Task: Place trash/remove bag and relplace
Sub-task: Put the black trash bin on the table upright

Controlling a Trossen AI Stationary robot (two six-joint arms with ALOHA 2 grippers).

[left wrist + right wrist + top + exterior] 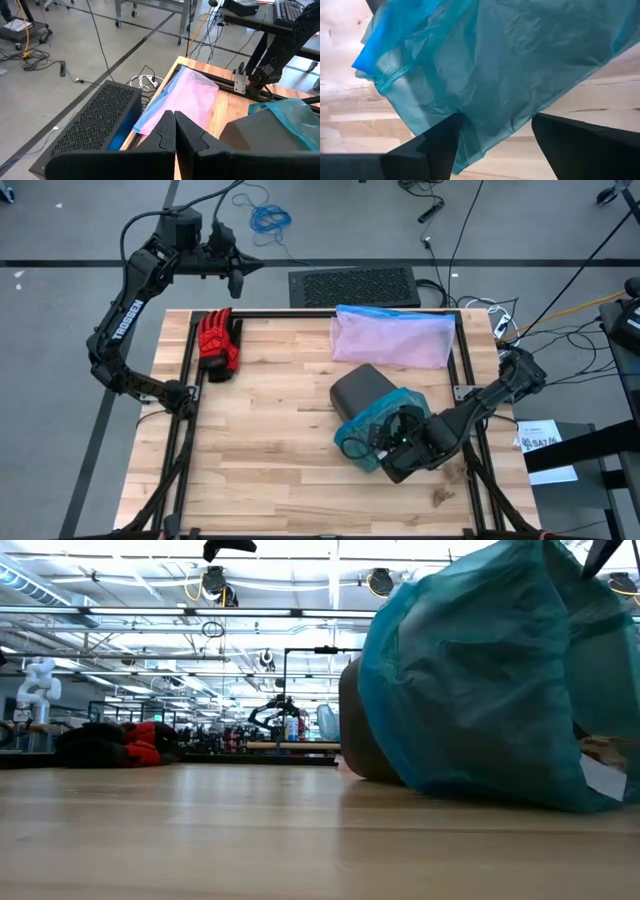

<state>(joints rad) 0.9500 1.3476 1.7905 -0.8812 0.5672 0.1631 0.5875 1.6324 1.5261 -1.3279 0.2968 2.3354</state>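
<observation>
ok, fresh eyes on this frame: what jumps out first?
The teal-green bag bunched over the open end of a dark bin lying on its side, right of the table's middle, with the right gripper open at the bag's crinkled plastic. Next, the pale pink bag flat along the far edge and the red glove at the far left corner. The left gripper waits shut beyond the table's far edge.

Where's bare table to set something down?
Free: the wide wood between the red glove and the tipped bin. Crowded: far right, with the pink bag, teal bag and open right gripper.
</observation>
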